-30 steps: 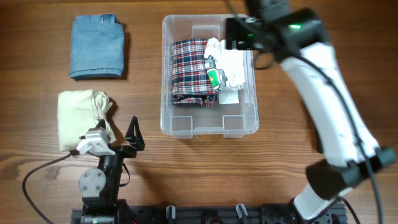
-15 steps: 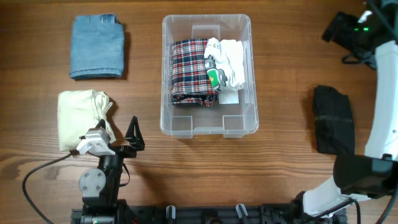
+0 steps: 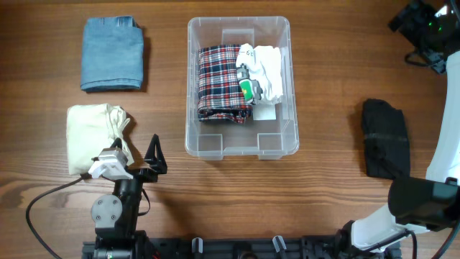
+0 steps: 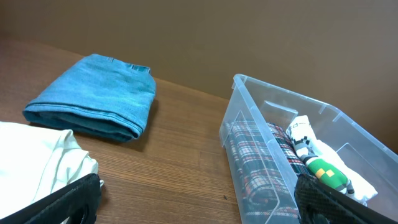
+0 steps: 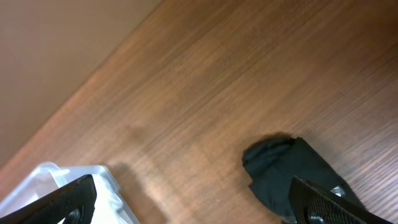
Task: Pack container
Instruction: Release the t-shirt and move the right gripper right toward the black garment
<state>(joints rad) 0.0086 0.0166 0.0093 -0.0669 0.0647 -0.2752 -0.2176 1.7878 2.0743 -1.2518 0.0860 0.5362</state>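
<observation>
The big clear plastic rectangular bin point(image 3: 241, 146) is sitting around the middle of the brown wooden table point(image 3: 330, 86), long side running away from the robot. Inside, a folded red-and-navy plaid cloth point(image 3: 219, 83) is lying along the bin's left half. A bunched white fabric piece with a green patch point(image 3: 264, 72) is lying right against it on the right.

Off to the left, a folded blue denim-looking cloth point(image 3: 112, 54) is lying at the far side, and a crumpled cream cloth point(image 3: 92, 137) is lying nearer the robot. A black bundled garment point(image 3: 384, 137) is lying well apart from the bin on the right.

The left gripper point(image 4: 199, 208) is hanging low by the cream cloth, fingers spread wide, gripping nothing and facing the far side of the table. The right gripper point(image 5: 189, 202) is hovering up at the far right corner, also spread apart and empty. Its camera is catching the black garment and a corner of the bin.
</observation>
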